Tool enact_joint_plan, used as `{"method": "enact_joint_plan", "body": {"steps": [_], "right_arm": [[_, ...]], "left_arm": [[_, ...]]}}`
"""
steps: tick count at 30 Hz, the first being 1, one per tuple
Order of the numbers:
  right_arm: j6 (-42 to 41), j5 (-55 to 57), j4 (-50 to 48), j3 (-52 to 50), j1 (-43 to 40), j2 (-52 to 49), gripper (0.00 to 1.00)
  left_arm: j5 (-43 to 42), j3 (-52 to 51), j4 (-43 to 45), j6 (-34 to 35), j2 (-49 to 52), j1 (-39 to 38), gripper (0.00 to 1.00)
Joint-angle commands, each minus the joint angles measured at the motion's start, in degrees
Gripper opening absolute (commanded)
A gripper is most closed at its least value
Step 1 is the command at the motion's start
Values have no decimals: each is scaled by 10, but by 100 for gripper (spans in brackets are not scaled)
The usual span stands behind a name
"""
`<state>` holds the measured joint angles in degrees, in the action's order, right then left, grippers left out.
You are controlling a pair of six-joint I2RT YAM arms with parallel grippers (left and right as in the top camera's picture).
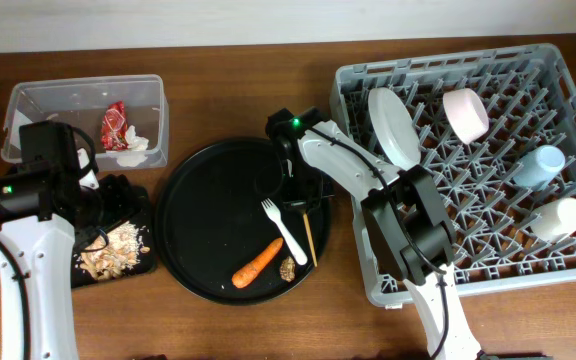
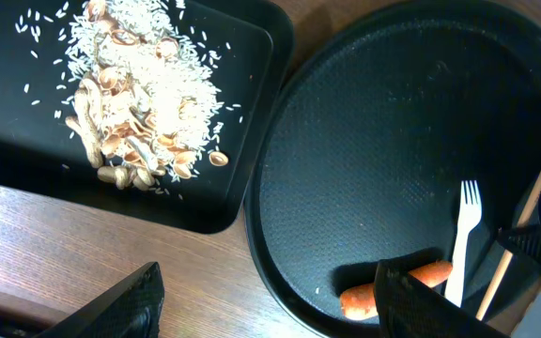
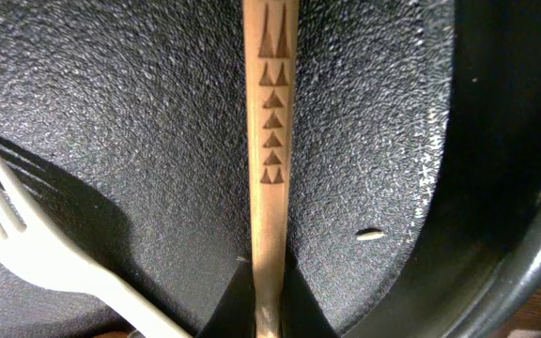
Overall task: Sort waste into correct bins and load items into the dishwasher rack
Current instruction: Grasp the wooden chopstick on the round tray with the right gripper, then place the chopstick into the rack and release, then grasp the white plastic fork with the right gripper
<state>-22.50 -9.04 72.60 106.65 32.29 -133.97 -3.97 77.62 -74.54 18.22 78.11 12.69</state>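
My right gripper (image 1: pixel 303 203) is shut on a wooden chopstick (image 3: pixel 269 141), its jaws (image 3: pixel 269 305) low over the round black tray (image 1: pixel 198 220). A white fork (image 1: pixel 283 228) lies beside it, with an orange carrot (image 1: pixel 258 262) and a brown lump (image 1: pixel 288 269) nearer the front. My left gripper (image 2: pixel 270 310) is open and empty, over the table between the flat black tray (image 2: pixel 252 113) and the round tray. Rice scraps (image 1: pixel 113 250) lie in the flat tray. The red wrapper (image 1: pixel 115 125) and tissue (image 1: pixel 136 145) lie in the clear tub (image 1: pixel 28 100).
The grey rack (image 1: pixel 498 270) at the right holds a plate (image 1: pixel 393 125), a pink bowl (image 1: pixel 465 113), a blue cup (image 1: pixel 540 165) and a white cup (image 1: pixel 560 217). The round tray's raised rim runs right next to the chopstick (image 3: pixel 496 188).
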Motion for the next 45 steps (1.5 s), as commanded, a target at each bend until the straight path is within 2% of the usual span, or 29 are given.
{"method": "enact_joint_plan", "body": {"steps": [1, 8, 13, 25, 29, 30, 31, 36, 43, 45], "right_arm": [[-2, 26, 24, 12, -6, 46, 4], [28, 98, 101, 34, -49, 200, 4], [25, 128, 172, 24, -90, 217, 4], [69, 138, 97, -101, -130, 216, 4], [73, 141, 80, -109, -132, 216, 4], [73, 143, 78, -109, -132, 216, 5], [73, 143, 75, -109, -132, 216, 13], [73, 143, 71, -105, -132, 221, 24], [73, 99, 70, -76, -120, 291, 25], [86, 57, 55, -75, -88, 320, 31]], "left_arm": [[8, 3, -1, -3, -2, 2, 71], [8, 3, -1, -3, -2, 2, 71], [8, 3, -1, -3, -2, 2, 71], [8, 3, -3, -3, -2, 2, 71], [8, 3, -3, -3, -2, 2, 71], [8, 3, -3, -3, -2, 2, 71], [8, 3, -4, -3, -2, 2, 72], [8, 3, -6, -3, -2, 2, 71], [8, 3, -5, -3, -2, 2, 71], [8, 3, -5, -3, -2, 2, 71]]}}
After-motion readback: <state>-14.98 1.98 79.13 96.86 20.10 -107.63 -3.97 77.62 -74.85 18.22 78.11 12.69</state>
